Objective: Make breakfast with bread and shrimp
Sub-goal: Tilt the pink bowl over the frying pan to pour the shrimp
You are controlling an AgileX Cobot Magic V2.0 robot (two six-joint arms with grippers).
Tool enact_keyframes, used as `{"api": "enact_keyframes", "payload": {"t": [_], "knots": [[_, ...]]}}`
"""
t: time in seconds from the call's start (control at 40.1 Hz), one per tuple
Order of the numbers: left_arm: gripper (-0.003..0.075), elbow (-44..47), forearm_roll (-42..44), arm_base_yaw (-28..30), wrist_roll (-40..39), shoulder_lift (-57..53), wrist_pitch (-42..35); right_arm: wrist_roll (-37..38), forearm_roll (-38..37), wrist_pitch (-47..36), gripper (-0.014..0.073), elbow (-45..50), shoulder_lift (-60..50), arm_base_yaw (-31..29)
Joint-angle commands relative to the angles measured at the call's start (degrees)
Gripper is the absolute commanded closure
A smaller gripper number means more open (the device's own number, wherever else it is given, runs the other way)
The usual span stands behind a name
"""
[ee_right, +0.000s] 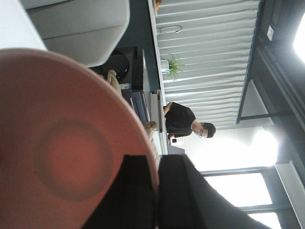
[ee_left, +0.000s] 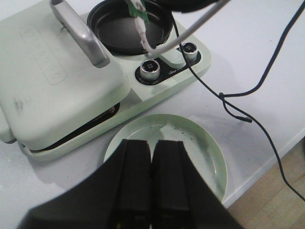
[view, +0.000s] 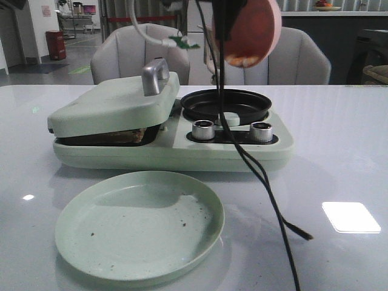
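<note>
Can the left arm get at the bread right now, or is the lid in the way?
Probably not. The lid is down over the bread, leaving only a brown edge showing in the narrow gap. The left gripper, shut and empty, hovers over the green plate. It would likely have to lift the lid by its handle first.

Matte black blocky gripper fingers (ee_left: 136, 176), flat inner faces. Thin black cable (view: 260, 182), white cable (ee_left: 190, 28), small green circuit board (ee_left: 138, 9).
</note>
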Motion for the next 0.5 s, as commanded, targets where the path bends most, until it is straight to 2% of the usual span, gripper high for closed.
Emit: {"api": "enact_keyframes", "payload": {"t": [0.0, 0.375, 0.474], "knots": [[0.0620, -1.56, -1.00, -0.33, -0.55, -0.82, -4.26, 0.30, -7.41, 2.66, 0.0550, -2.28, -5.50, 0.11], [0.0620, -1.56, -1.00, -0.33, -0.55, -0.82, -4.26, -0.83, -7.41, 3.02, 0.0550, -3.04, -8.76, 0.23], [0.0620, -1.56, -1.00, -0.33, -0.55, -0.82, -4.26, 3.80, -5.45, 3.04, 0.0550, -3.16, -8.77, 0.18]]}}
